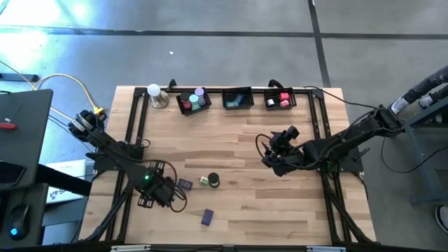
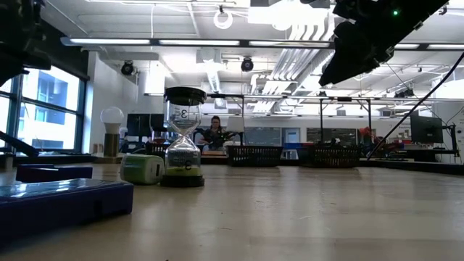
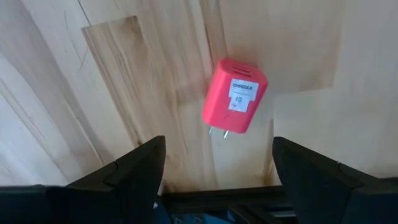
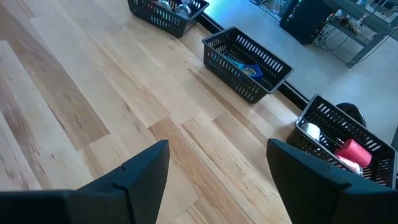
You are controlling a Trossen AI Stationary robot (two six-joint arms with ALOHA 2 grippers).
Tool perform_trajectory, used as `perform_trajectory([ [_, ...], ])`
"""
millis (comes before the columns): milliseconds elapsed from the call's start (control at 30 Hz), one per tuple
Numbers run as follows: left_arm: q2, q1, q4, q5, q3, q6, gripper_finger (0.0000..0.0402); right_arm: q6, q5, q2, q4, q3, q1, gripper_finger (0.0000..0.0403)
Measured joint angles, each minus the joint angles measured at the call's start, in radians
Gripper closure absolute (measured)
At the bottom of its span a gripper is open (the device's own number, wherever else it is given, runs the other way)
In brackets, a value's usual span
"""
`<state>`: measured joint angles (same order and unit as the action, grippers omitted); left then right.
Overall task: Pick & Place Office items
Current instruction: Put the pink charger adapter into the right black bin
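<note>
Nearest the low camera, a flat dark blue block (image 2: 61, 203) lies on the wooden desk (image 2: 304, 217), with a second dark block (image 2: 54, 172) behind it. To their right stand a pale green charger-like block (image 2: 143, 169) and a black-capped sand timer (image 2: 184, 138); only this level view shows the timer's glass shape, which from above reads as a small dark roll (image 1: 213, 180) with a pale bit (image 1: 204, 180) beside it.

From above, the left gripper (image 1: 166, 192) hangs low over the near-left part of the desk, close to a purple block (image 1: 185, 184), with another purple block (image 1: 207, 218) nearer the front edge. Its wrist camera alone reveals a pink-red plug adapter (image 3: 235, 98) lying flat on the wood, prongs toward the camera, apart from both dark fingers (image 3: 127, 171); the jaws are spread and hold nothing.

Along the far edge sit a white ball on a metal base (image 1: 155, 94) and three black baskets: the left basket (image 1: 194, 101) holds lilac, teal and red pieces, the middle basket (image 1: 237, 99) something blue, the right basket (image 1: 281, 99) red and pink bits.

The right gripper (image 1: 274, 148) hovers above mid-desk, right of centre, well short of the baskets. Its wrist view shows spread, empty jaws.

A person (image 2: 214, 133) sits in the room beyond.
</note>
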<state>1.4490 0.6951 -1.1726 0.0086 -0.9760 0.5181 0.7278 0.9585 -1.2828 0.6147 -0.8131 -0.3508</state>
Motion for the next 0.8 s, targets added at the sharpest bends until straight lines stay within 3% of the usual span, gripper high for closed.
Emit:
perform_trajectory([
  [800,0.000,0.006,0.209,0.043,0.161,0.013,0.0115,0.000,0.000,0.000,-0.015,0.000,0.000,0.0144],
])
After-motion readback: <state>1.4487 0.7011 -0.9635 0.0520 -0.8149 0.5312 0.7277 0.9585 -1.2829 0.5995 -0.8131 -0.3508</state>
